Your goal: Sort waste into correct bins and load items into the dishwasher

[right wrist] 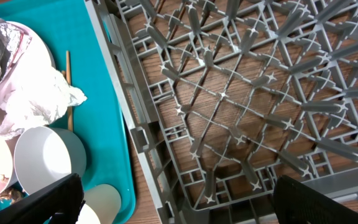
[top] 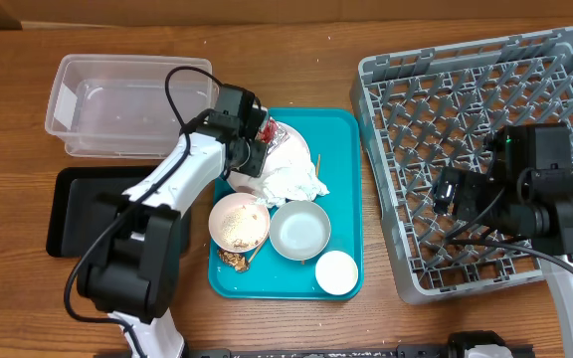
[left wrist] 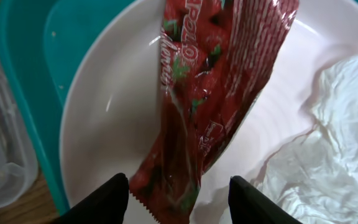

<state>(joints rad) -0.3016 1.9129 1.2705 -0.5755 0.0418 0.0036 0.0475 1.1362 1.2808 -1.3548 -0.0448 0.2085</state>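
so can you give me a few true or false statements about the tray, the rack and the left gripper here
1. The red wrapper lies on the white plate. True.
2. The dish rack holds the pink bowl. False: no dish shows in the rack; the pink bowl sits on the teal tray.
3. The left gripper is open, with a finger on either side of the wrapper's end. True.
4. The crumpled napkin is in the clear tub. False: it rests on the plate, beside the wrapper.
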